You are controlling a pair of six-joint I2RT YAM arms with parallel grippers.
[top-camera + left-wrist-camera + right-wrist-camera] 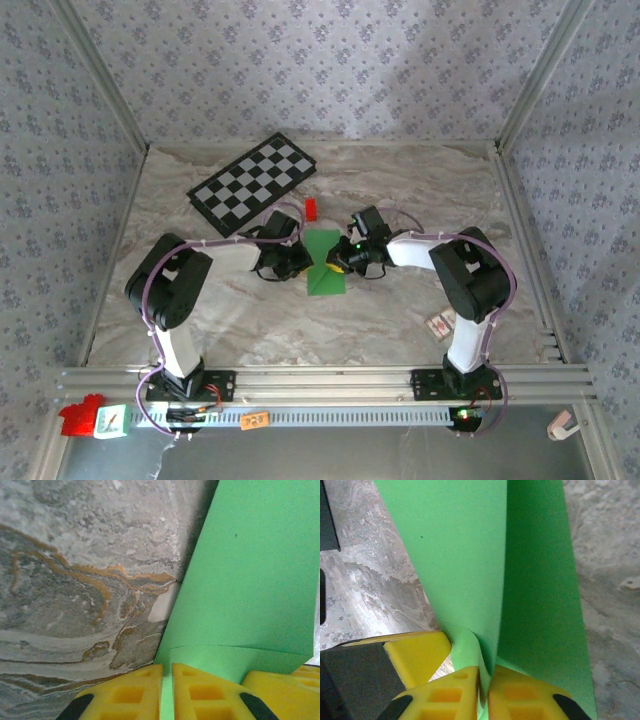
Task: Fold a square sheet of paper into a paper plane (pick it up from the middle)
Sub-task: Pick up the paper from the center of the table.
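From the bases at the near edge, both arms are seen bent, elbows thrown outward and forearms turned inward, so that the two wrists are brought head-on over the middle of the table (420,200). There the square sheet of paper (326,272), folded to a narrower green shape, is between them with its long axis running near to far, across the line of both reaches. The left gripper (167,666) is at the sheet's left side, its jaws slightly apart and opening, with only a sliver of green seen between them. The right gripper (484,672) is clamped from the right, a raised crease of the paper being nipped between its jaws. The two grippers are set just beside each other. Neither arm can be called nearer, since the sheet is met equally from left and right. Whether its near end is resting on the marble cannot be told. Any coming fold is judged to depend on that near-to-far axis being kept square between the grippers. Farther off, a small red block (311,208) lies just beyond the sheet's far end, and a checkered board (252,183) lies at the far left.
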